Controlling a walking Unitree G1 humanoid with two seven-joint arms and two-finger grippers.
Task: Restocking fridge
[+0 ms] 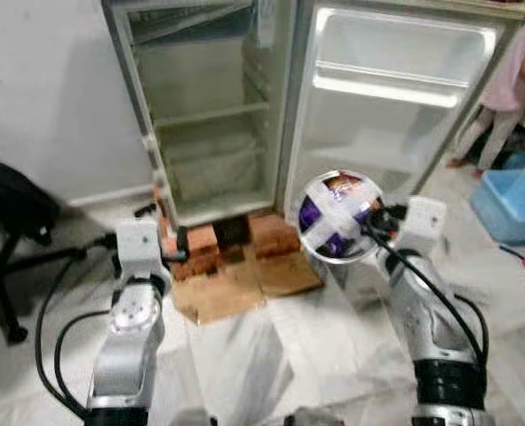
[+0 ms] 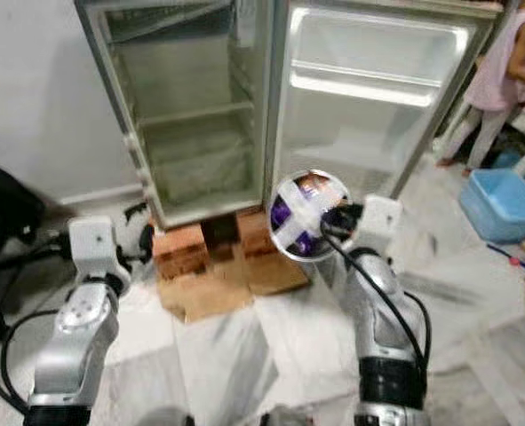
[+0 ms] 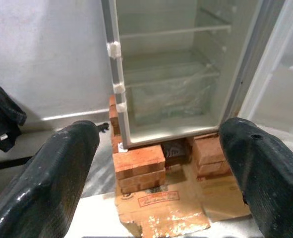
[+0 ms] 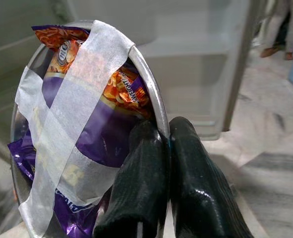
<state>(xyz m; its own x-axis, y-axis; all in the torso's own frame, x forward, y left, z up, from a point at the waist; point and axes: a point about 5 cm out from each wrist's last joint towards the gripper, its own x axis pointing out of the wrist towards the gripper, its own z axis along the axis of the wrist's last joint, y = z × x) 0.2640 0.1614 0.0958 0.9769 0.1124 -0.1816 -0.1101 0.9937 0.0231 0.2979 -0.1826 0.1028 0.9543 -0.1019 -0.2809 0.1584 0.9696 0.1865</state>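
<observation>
Item: round shiny steel bowl [image 1: 339,216], holding purple and orange snack packets [image 4: 89,124] strapped in by crossed strips of white tape [image 4: 74,99].

Location: in front of the open, empty white fridge [image 1: 210,106], before its door, held tipped on edge.

Hold: right hand [image 4: 167,141] pinches the rim, both fingers closed on it.

Handling: likely light; metal stiff and slippery, so the rim pinch may swivel.

Left hand [image 3: 158,163]: spread wide, holding nothing, facing the fridge.

Its wrist view adds red bricks [image 3: 139,166] and torn cardboard [image 3: 161,210] under the fridge.
</observation>
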